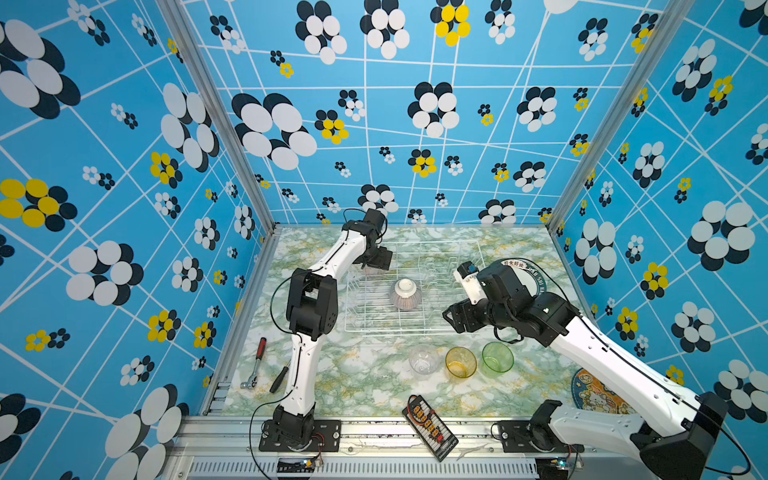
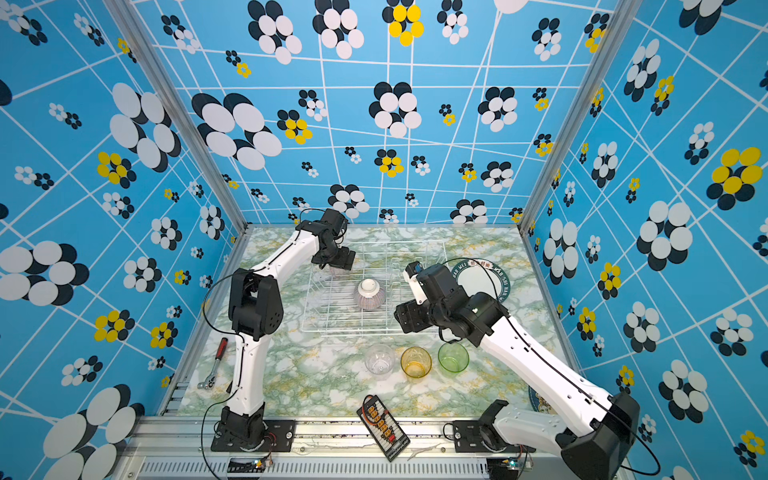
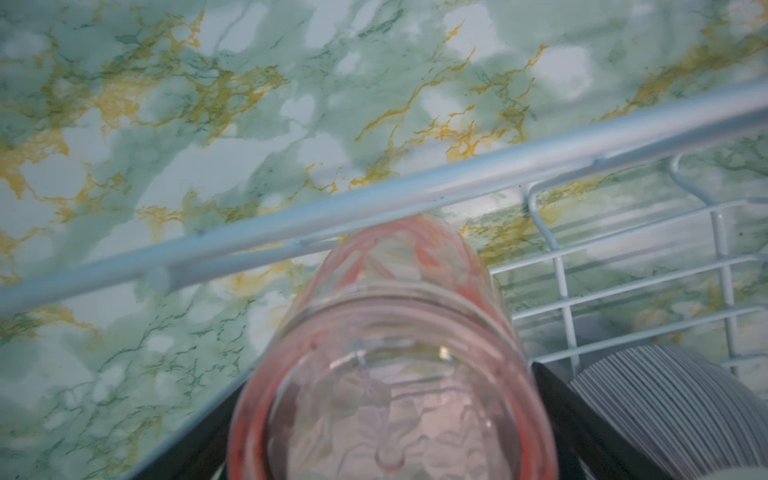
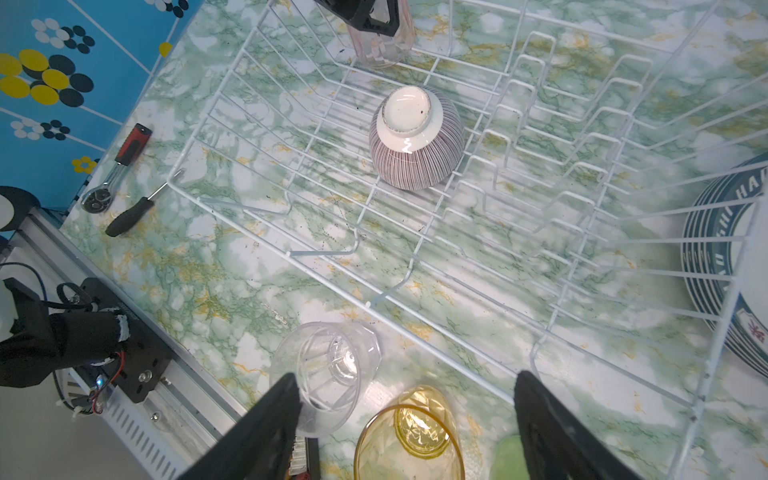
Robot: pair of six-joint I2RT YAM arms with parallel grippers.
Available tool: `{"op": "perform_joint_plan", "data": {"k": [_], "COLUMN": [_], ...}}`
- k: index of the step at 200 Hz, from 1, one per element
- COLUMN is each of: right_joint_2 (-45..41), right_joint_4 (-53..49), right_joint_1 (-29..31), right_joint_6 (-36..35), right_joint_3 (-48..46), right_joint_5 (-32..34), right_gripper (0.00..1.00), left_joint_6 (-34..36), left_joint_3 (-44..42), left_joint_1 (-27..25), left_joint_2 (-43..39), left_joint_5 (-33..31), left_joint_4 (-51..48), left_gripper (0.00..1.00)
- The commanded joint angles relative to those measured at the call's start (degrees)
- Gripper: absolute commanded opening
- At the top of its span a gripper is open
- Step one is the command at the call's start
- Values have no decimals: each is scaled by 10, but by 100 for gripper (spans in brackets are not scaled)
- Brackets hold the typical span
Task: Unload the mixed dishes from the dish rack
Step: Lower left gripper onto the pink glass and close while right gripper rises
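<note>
The white wire dish rack (image 1: 374,331) holds an upturned purple-striped bowl (image 1: 405,293) (image 4: 415,141) and, at its back left corner, a pink tumbler (image 3: 390,332) (image 4: 384,45). My left gripper (image 1: 376,264) (image 3: 386,399) has a black finger close against each side of the pink tumbler; whether they press on it does not show. My right gripper (image 1: 457,320) (image 4: 407,376) hangs open and holds nothing, above the clear tumbler (image 1: 424,359) and the yellow tumbler (image 1: 460,362). A green tumbler (image 1: 497,357) stands beside them. Navy-rimmed plates (image 2: 478,278) lie stacked right of the rack.
A ratchet wrench (image 1: 255,365) and a screwdriver (image 1: 279,379) lie at the front left. A black board with orange connectors (image 1: 430,428) sits on the front rail. A blue cartoon mat (image 1: 594,392) shows under the right arm.
</note>
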Motion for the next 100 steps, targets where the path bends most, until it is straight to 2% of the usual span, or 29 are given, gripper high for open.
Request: {"op": "perform_joint_plan", "data": {"k": [1,27,56,78,100], "right_joint_2": [-1,-2,-3,-3,-4], "right_joint_4": [18,27,34,35,37], "right_joint_1": [-9,-18,-26,-28,-29], "right_joint_6": [-8,-10,-10,-8,-5], "right_joint_3": [-12,-21,-30,-34,-37], "right_joint_5": [-20,-29,-38,-40,-45], "right_gripper": [83,83,83,83,83], "left_joint_6": [-6,-7,-7,-6,-5], "left_joint_3": [4,6,9,10,8], "left_joint_1": [-1,0,-1,-1,-1], "left_joint_2": [11,14,20,22,14], "left_joint_5": [-23,-25,-25,-18,-9], "left_joint_4": [9,12,9,4,-6], "left_gripper": [89,76,73,59,52]}}
